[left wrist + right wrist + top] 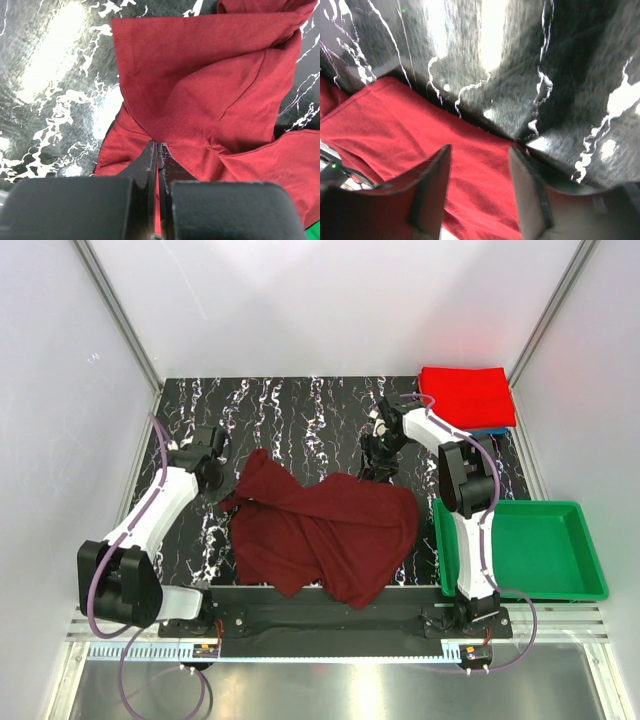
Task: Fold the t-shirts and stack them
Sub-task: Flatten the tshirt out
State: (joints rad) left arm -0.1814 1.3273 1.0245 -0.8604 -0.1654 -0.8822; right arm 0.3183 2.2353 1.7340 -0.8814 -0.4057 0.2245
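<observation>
The dark maroon t-shirt [320, 530] lies crumpled at the middle front of the table. My left gripper [226, 494] is shut on its left edge; in the left wrist view the closed gripper [157, 146] pinches the bunched cloth [210, 90]. My right gripper [378, 468] is open at the shirt's far right corner; in the right wrist view the gripper [480, 152] straddles the cloth edge [410, 130] without gripping it. A folded bright red t-shirt [465, 394] lies at the back right, on a blue one that shows only as a thin edge [492, 430].
A green plastic tray [590, 575] stands at the front right, beside the right arm's base. The black marbled tabletop [290, 410] has white walls on three sides. A metal rail runs along the near edge.
</observation>
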